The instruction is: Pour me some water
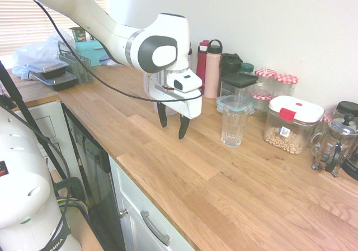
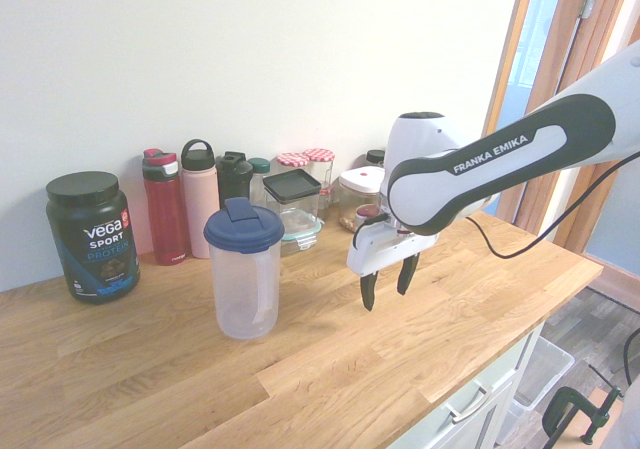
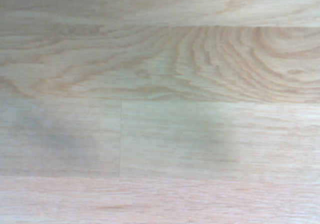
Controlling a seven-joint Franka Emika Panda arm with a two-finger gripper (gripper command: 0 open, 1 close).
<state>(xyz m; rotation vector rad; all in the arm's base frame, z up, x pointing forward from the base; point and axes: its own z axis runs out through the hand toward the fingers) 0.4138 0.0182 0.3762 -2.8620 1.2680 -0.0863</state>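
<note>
A clear plastic pitcher (image 2: 244, 274) with a dark blue lid stands on the wooden counter (image 2: 330, 369); the second exterior view shows it left of my gripper (image 2: 386, 297). In the first exterior view a clear empty glass (image 1: 233, 125) stands upright to the right of my gripper (image 1: 172, 131), and the pitcher shows partly behind the gripper. The gripper hangs a little above the counter, fingers pointing down and open, holding nothing. Only bare wood grain shows in the wrist view.
Along the wall stand a red bottle (image 2: 165, 209), a pink bottle (image 2: 199, 201), a black bottle (image 2: 235, 177), a black Vega tub (image 2: 92, 236), lidded containers (image 1: 292, 125) and red-lidded jars (image 1: 285, 83). A French press (image 1: 335, 145) is at far right. Food trays (image 1: 53, 72) sit far left.
</note>
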